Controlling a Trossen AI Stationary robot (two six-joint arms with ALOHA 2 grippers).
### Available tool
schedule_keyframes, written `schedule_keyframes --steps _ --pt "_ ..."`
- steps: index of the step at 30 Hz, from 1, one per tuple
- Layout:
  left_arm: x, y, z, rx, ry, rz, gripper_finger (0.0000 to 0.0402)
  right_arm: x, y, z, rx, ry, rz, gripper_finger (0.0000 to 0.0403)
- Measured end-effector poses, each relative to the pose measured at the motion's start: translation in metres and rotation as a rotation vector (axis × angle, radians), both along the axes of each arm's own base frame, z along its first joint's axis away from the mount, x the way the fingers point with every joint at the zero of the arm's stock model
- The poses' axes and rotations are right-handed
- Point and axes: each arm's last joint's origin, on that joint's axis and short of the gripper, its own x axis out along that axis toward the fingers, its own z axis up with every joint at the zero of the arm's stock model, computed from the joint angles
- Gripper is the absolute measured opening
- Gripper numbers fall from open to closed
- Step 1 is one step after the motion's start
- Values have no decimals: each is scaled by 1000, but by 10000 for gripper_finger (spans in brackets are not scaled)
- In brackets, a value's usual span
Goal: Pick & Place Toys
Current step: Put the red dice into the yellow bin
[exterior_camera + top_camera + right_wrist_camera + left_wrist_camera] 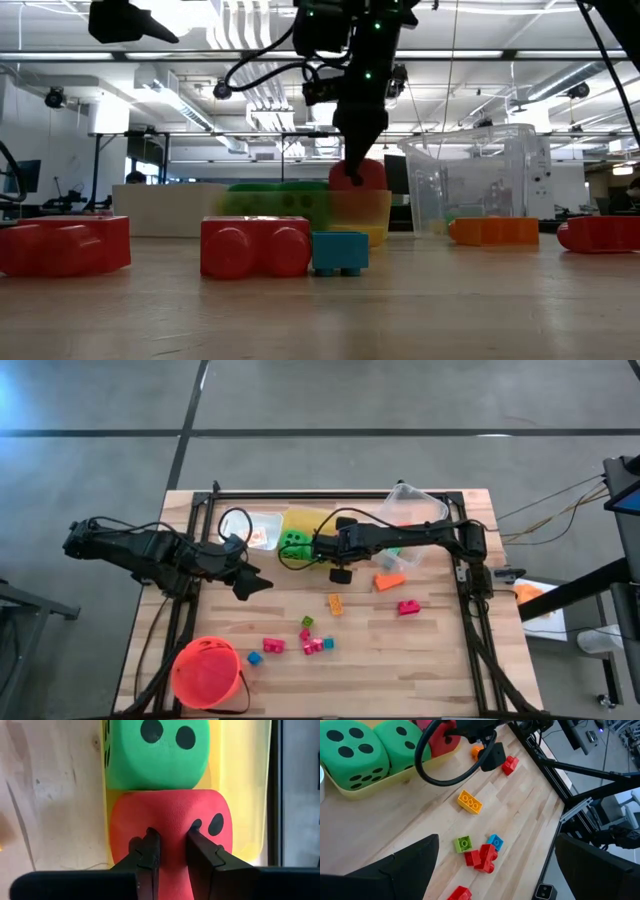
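The right gripper [172, 850] reaches over the yellow bin [240, 785] at the back of the table, and its two dark fingers [150, 852] are drawn in narrow, pinching a fold of the soft pink-red die [170, 820] between them. The die sits in the bin, pressed against a green die [155, 752] lying next to it in the same bin; in the left wrist view two green dice [350, 752] lie side by side there, each with black dots. From table height the right gripper [358, 135] comes straight down onto the top of the pink-red die [362, 176]. The left gripper [250, 582] hovers over the left part of the table, clear of everything, with its fingers [405, 865] spread wide and nothing between them. On the bare wood in front of the bin lie the loose toys: a yellow block [469, 801], a green block [463, 843], a blue block [495, 841], several red blocks [481, 858] bunched together, and an orange wedge [390, 581]. No brand, label or legible writing appears on any of them.
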Motion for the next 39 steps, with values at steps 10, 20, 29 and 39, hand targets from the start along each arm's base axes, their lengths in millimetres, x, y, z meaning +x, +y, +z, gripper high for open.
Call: schedule_keyframes --steps 10,20,29,39 --pt "0 0 0 -6 0 5 383 -2 1 -19 5 -17 -5 46" --pt "0 0 0 -5 0 5 383 -2 2 -23 22 -36 3 46" --pt "0 0 0 -5 0 4 383 -2 4 -24 45 -30 27 146" --pt "0 0 0 -3 0 2 383 -4 6 -18 107 -47 42 277"
